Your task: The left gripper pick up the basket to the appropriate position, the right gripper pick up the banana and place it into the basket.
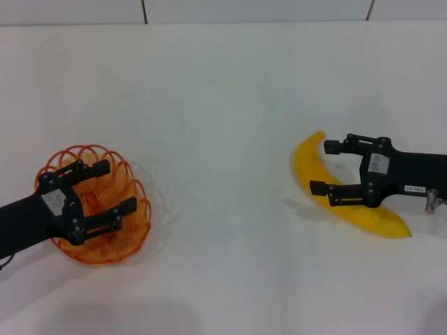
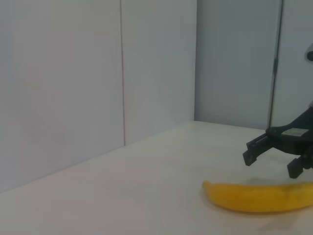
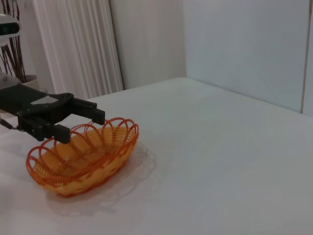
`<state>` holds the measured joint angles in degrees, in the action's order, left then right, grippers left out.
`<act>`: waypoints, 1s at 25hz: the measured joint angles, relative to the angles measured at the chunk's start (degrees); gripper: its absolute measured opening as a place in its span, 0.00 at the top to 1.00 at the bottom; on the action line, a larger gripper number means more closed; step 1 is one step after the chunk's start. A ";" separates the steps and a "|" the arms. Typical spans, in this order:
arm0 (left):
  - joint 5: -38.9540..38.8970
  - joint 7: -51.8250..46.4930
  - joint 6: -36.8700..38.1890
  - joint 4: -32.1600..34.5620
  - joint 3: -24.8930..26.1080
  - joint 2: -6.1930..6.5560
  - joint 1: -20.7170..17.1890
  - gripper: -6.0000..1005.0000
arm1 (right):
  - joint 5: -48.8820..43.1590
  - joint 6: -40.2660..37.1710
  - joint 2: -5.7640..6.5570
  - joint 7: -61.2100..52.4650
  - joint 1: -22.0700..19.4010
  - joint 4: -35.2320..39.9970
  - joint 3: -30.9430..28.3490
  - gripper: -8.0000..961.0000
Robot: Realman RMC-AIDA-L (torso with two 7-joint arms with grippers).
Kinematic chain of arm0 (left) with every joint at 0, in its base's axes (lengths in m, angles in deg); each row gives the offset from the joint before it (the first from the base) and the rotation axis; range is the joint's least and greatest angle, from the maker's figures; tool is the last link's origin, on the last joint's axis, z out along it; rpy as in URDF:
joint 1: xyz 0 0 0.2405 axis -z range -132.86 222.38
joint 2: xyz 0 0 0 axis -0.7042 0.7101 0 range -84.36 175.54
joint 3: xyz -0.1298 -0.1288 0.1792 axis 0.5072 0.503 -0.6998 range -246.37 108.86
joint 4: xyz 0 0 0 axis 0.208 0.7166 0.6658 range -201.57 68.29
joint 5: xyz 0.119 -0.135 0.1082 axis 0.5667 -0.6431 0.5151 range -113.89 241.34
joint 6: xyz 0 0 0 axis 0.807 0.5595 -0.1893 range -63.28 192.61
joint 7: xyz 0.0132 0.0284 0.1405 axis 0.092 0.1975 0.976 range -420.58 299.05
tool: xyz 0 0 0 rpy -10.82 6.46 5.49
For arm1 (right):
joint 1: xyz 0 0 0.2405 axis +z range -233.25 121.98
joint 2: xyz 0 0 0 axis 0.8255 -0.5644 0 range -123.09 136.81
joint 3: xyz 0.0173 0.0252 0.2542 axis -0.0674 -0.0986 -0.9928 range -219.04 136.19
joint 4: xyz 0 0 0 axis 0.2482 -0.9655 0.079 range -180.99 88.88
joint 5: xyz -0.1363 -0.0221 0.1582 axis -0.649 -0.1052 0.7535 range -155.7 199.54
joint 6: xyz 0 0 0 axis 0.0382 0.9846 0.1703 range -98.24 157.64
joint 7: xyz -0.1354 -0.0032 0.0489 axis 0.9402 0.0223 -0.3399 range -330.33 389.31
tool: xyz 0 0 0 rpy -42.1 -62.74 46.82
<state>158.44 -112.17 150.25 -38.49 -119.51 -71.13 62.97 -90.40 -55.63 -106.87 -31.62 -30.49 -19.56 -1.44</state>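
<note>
The orange wire basket (image 1: 105, 241) rests on the white table at the left; it also shows in the right wrist view (image 3: 83, 156). My left gripper (image 1: 112, 188) is open and hovers over the basket, its fingers spread above the rim and inside; the right wrist view (image 3: 82, 125) shows it too. The yellow banana (image 1: 307, 164) lies on the table at the right, also in the left wrist view (image 2: 259, 196). My right gripper (image 1: 323, 167) is open and empty just above the banana's middle, as the left wrist view (image 2: 270, 165) shows.
The white table (image 1: 223, 105) stretches between basket and banana. Pale walls stand behind it, and a white curtain (image 3: 78, 44) hangs beyond the basket side.
</note>
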 joint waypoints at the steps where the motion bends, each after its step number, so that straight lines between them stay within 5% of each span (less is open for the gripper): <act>1: 0.00 0.00 0.00 -0.01 -0.01 0.00 0.00 0.17 | 0.00 0.00 0.00 0.00 0.00 -0.01 -0.03 0.07; 10: -0.25 -0.47 0.02 -0.01 0.55 0.00 -0.03 0.17 | 0.00 -0.01 0.00 -0.02 -0.01 -0.05 0.08 0.07; 13: -1.05 -7.96 0.04 1.74 5.45 0.42 0.78 0.18 | -0.01 -0.01 0.00 -0.02 -0.01 -0.05 0.05 0.08; 17: 4.17 -26.68 -0.32 8.84 10.40 3.23 4.10 0.18 | -0.01 -0.01 0.02 -0.01 -0.01 0.06 -0.07 0.08; 21: 21.85 -41.60 -0.17 19.06 10.46 6.23 12.18 0.18 | -0.07 -0.02 0.32 -0.04 -0.02 -0.01 -0.19 0.08; 24: 32.48 -41.04 0.09 24.96 10.31 4.74 15.14 0.18 | -0.20 -0.01 0.44 -0.06 0.24 0.01 -0.05 0.08; 25: 36.02 -38.62 -0.05 28.21 10.28 3.03 15.27 0.18 | -0.22 0.00 0.45 -0.07 0.42 0.02 -0.01 0.08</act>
<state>194.47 -150.78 150.20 -10.28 -109.24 -68.10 78.25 -90.62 -55.63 -106.42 -31.69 -30.07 -19.54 -1.45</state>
